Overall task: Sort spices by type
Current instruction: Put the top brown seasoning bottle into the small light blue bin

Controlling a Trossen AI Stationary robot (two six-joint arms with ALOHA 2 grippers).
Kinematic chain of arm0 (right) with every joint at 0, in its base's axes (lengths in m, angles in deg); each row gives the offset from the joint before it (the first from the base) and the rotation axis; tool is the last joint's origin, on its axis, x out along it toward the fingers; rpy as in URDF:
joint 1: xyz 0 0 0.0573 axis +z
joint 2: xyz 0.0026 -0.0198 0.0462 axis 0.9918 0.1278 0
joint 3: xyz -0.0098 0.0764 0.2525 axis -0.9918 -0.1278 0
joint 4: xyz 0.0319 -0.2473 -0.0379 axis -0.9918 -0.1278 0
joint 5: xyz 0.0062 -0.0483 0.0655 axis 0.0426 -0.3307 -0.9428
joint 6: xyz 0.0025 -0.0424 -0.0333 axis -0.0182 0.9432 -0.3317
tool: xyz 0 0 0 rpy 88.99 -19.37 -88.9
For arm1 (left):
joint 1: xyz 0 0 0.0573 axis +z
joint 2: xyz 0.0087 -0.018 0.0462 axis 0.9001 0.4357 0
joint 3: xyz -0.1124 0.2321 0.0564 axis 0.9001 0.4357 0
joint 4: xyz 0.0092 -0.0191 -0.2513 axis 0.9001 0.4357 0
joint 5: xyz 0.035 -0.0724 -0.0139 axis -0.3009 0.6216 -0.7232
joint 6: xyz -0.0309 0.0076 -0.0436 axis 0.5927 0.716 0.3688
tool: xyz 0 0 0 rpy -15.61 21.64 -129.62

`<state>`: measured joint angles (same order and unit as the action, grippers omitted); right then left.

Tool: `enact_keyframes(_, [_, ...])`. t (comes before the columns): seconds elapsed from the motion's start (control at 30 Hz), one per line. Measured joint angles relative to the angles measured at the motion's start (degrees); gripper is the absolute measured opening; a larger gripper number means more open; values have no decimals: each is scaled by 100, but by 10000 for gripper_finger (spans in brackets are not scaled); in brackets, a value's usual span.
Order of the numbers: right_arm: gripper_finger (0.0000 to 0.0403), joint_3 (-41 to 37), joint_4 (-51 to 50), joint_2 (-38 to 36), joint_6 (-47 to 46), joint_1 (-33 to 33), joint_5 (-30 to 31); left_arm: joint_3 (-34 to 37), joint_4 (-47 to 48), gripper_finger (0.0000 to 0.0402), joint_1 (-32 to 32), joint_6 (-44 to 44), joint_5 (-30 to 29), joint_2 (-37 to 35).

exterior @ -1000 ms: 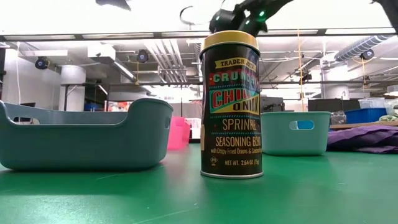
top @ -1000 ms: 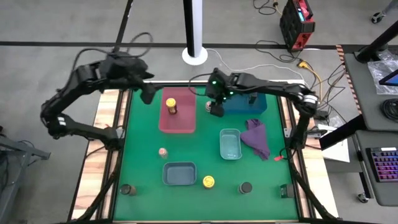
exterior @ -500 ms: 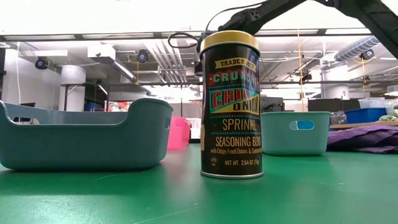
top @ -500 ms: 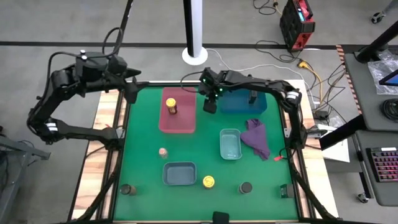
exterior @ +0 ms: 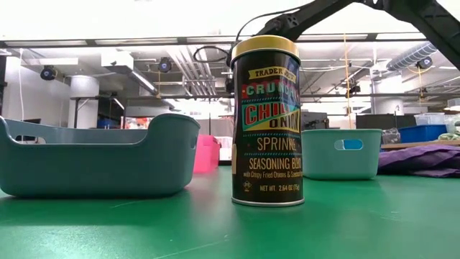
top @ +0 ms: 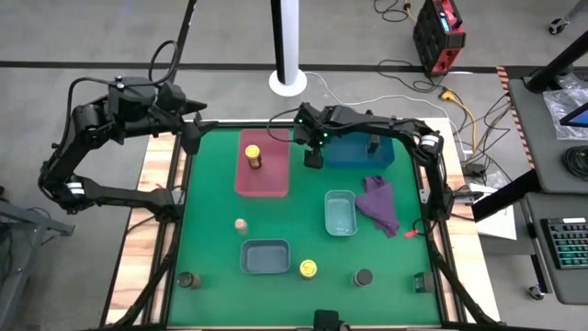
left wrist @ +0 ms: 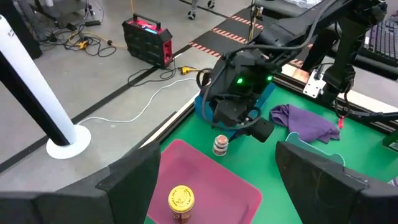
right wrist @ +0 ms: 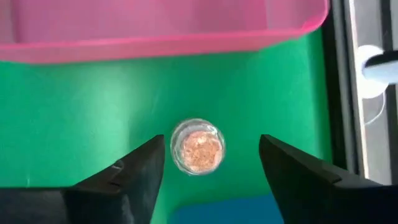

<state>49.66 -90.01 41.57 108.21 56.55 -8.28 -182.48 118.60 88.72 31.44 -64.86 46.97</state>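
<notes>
A tiny pinkish-tan jar (right wrist: 198,148) stands on the green mat between the pink tray (top: 262,176) and the blue tray (top: 356,154). My right gripper (right wrist: 211,146) hangs open above it, pointing steeply down, one finger on each side of the jar and clear of it. A yellow-lidded jar (top: 254,156) stands in the pink tray, and a slim dark jar (top: 373,144) in the blue tray. Another yellow-lidded jar (top: 309,268), a second pinkish jar (top: 241,225) and two dark-lidded jars (top: 189,279) (top: 364,277) stand on the mat. My left gripper (top: 191,138) waits open at the far left corner.
A light teal tray (top: 340,212) and a grey-blue tray (top: 265,256) sit mid-table. A purple cloth (top: 379,204) lies right of the teal tray. In the low view the near yellow-lidded jar (exterior: 266,122) stands close up and hides much of the far side.
My left gripper has drawn back from the pink tray's far end to the table's far left corner. My right gripper has come down and a little toward the left edge, over the pinkish jar beside the pink tray.
</notes>
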Motion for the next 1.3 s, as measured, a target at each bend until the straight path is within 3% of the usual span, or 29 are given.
enact_keyframes(0.27, [312,-10,-39,389,-366,-5,93,0,-14,302,0,-41,-2,15])
enact_keyframes(0.47, [317,-10,-41,609,-404,-20,96,2,-32,302,1,-41,-13,39])
enact_keyframes(0.8, [261,-10,58,634,-528,-31,90,2,-31,302,2,-19,-144,50])
enact_keyframes(1.03, [171,-7,-17,682,-573,-31,-31,2,-59,302,2,-15,-151,115])
enact_keyframes(1.3, [166,108,-209,682,-691,-35,-105,2,-70,302,2,-15,-151,301])
